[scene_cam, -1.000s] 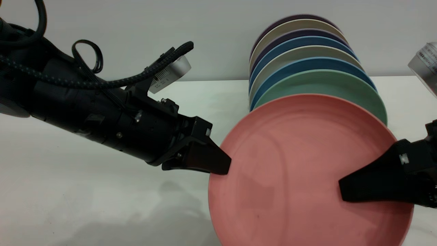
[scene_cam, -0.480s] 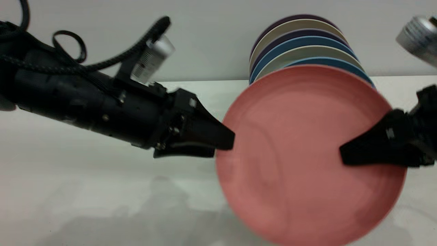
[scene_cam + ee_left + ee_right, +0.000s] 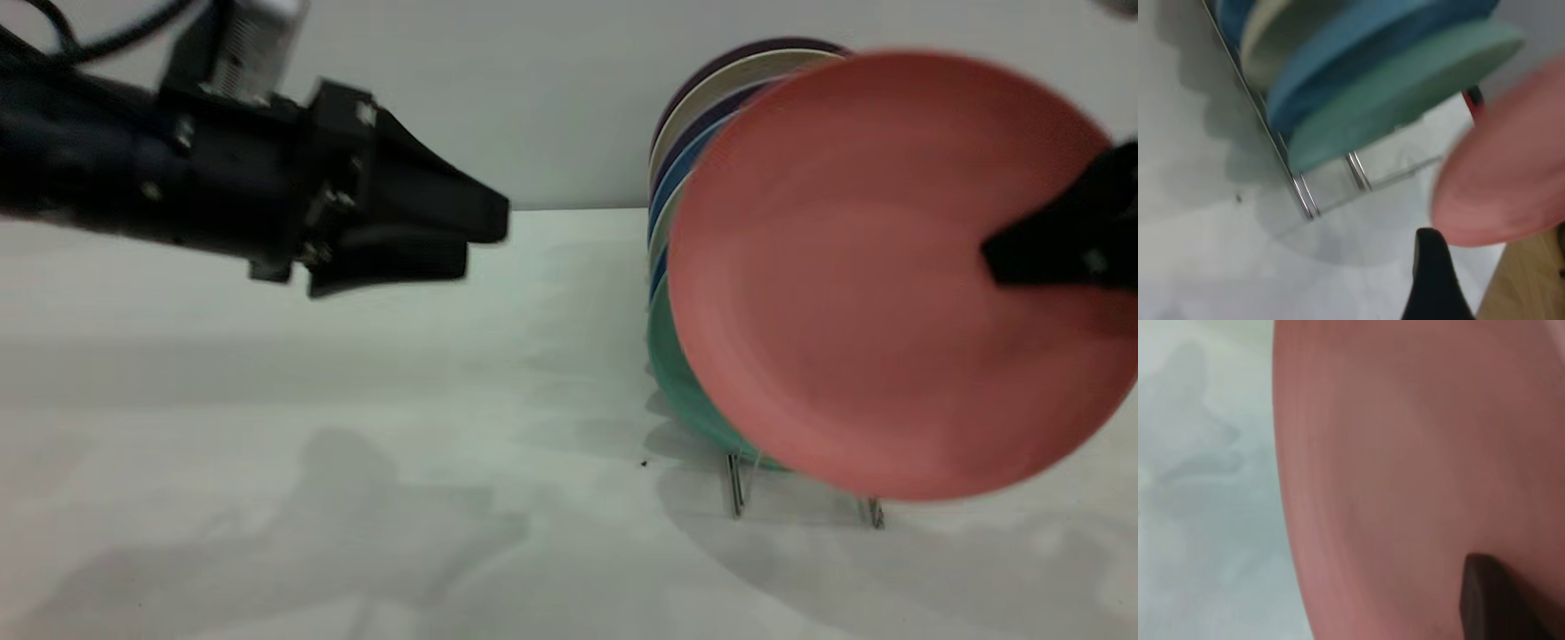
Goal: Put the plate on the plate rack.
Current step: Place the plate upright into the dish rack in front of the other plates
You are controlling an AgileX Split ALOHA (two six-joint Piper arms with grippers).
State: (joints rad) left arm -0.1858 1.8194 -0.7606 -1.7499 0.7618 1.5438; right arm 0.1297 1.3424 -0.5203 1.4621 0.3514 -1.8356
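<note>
- Holding the salmon-pink plate [image 3: 889,276] up in the air by its right edge, with the right gripper [image 3: 1022,258] pinching it tight, one black finger [image 3: 1058,244] lying across the front face.
- Standing nearly upright, face toward the outside camera, hanging in front of the row of plates and above the front end of the plate rack [image 3: 800,498].
- Not sitting in any slot of the rack; hanging just over the thin silver wire loops [image 3: 1305,197].
- Resting on edge in the rack behind it: a teal-green plate [image 3: 680,382] at the front, then blue plates [image 3: 662,191], cream plates [image 3: 702,98] and a dark purple plate [image 3: 711,62] at the back.
- Hovering well apart from the pink plate, off to the left and above the table: the left gripper [image 3: 476,240], fingers a little apart and holding nothing.
- Lying under it all: a plain white table [image 3: 356,400], smooth and a bit shiny, with soft grey shadows of the arm and the plates on it.
- Rising behind the table: a bare pale grey wall [image 3: 551,89].
- Showing in the left wrist view: a strip of light wood [image 3: 1531,287] past the table edge.
- Filling the right wrist view: the pink face of the plate, with white table beside it.
</note>
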